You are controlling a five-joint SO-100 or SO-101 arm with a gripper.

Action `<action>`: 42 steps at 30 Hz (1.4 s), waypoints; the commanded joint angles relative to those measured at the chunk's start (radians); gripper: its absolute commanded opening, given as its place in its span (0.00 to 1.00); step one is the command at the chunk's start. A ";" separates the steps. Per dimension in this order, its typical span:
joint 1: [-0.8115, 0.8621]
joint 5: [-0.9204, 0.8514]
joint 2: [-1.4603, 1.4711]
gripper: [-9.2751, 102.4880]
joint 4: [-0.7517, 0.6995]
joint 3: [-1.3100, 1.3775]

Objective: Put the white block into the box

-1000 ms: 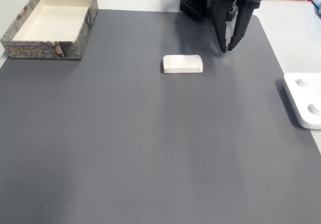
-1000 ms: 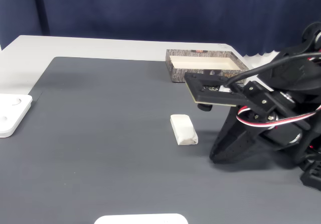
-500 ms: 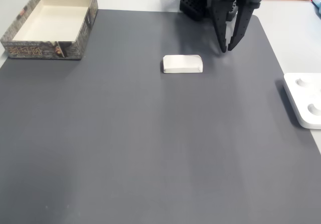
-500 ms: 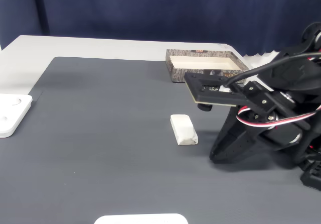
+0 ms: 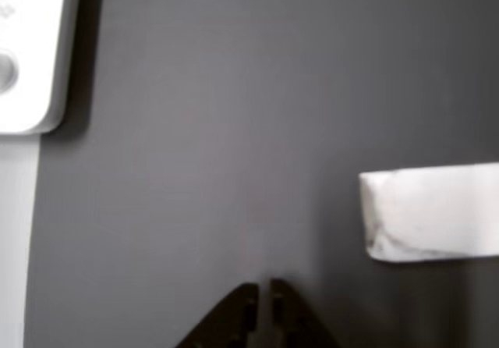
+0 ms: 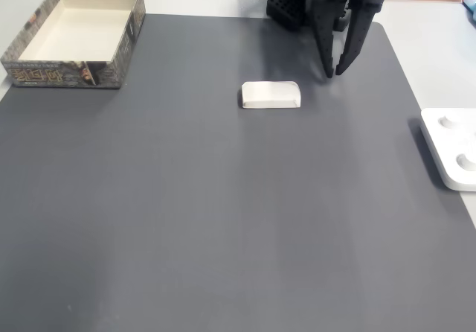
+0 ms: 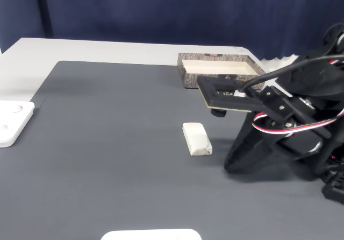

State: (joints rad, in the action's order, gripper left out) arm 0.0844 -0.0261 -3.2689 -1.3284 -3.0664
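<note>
- white block lies flat on the dark grey mat, long side running left to right in a fixed view; nothing touching it. also seen at and cut off by the right edge at.
- box sits at the far left corner of the mat in a fixed view, open top, cream inside, patterned outer walls; well apart from the block. in a fixed view it stands behind the arm.
- gripper hangs tips-down just right of and behind the block, apart from it. fingers pressed nearly together, only a thin slit between the tips, holding nothing; the slit shows again at the bottom edge.
- bare mat between block and box, nothing lying in that stretch.
- white rounded device at the right mat edge, partly on the pale worktop, well away from the block; also and.
- dark blue curtain behind the worktop.
- another white rounded thing at the near edge, mostly cut off.
</note>
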 commanded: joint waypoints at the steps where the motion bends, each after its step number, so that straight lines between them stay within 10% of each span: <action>1: 0.051 0.055 0.098 0.07 0.009 0.112; 42: 0.364 0.403 1.422 0.07 -0.020 1.048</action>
State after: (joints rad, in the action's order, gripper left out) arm 0.4571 0.3697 -1.8592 -1.3422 -2.0877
